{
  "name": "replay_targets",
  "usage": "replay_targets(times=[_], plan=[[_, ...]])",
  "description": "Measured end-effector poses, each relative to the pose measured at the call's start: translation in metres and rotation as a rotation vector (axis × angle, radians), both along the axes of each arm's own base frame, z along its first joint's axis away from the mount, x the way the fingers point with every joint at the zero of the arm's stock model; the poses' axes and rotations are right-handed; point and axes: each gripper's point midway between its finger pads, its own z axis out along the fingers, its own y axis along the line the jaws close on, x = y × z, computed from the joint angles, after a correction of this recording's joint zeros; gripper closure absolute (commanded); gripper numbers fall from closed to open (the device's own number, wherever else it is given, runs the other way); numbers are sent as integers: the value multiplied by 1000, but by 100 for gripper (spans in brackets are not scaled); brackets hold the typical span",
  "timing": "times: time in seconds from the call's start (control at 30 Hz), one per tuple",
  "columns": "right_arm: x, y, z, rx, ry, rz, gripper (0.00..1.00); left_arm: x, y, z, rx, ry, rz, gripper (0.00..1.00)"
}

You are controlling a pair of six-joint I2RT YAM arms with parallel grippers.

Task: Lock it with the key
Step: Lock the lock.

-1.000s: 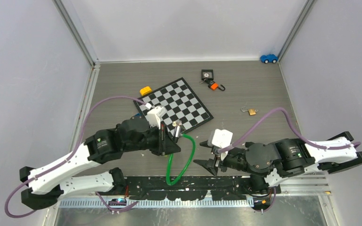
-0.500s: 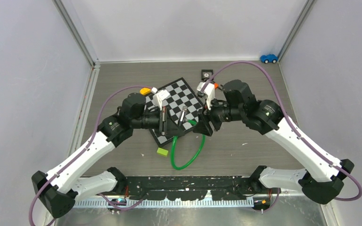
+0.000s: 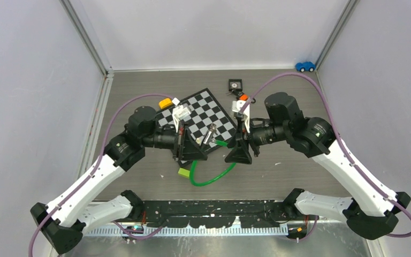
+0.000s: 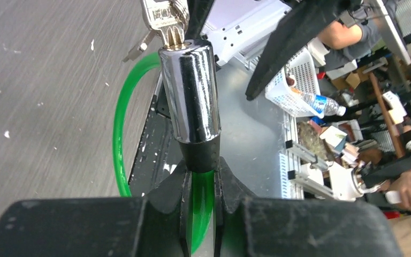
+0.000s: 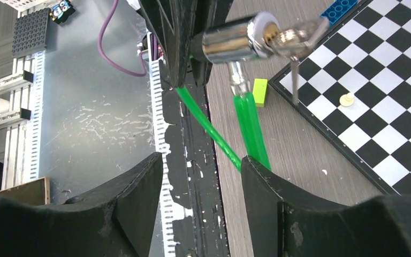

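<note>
The lock is a chrome cylinder [image 4: 190,91] on a green cable [image 3: 214,174], held up off the table. My left gripper [image 4: 202,184] is shut on the green cable just below the cylinder's black collar. A bunch of keys [image 4: 163,19] hangs at the cylinder's far end, with one key [image 5: 294,35] in the keyhole. My right gripper [image 5: 203,176] stands open a short way to the right of the lock [image 3: 210,134], facing it, with nothing between its fingers. The cable's loop hangs in the air above the table.
A checkerboard [image 3: 203,115] lies behind the lock, with a small cream disc [image 5: 346,99] on it. A lime block [image 3: 184,172] sits by the cable loop. A yellow piece [image 3: 165,103], a black square item [image 3: 235,84] and a blue toy car [image 3: 304,66] lie further back.
Both arms have swung a little further back over the table. In the last half second the right gripper has drawn back to the right, away from the lock.
</note>
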Motion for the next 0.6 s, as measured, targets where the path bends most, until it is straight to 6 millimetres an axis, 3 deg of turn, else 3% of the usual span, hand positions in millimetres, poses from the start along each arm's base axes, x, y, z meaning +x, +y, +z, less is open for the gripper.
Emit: replay_targets(times=[0.3,0.6], plan=[[-12,-2,17,52,-18,48,41,-17,13,7,-66,-242,-89,100],[-15,6,17,67,39,95,44,-20,14,7,-79,-308,-134,100]])
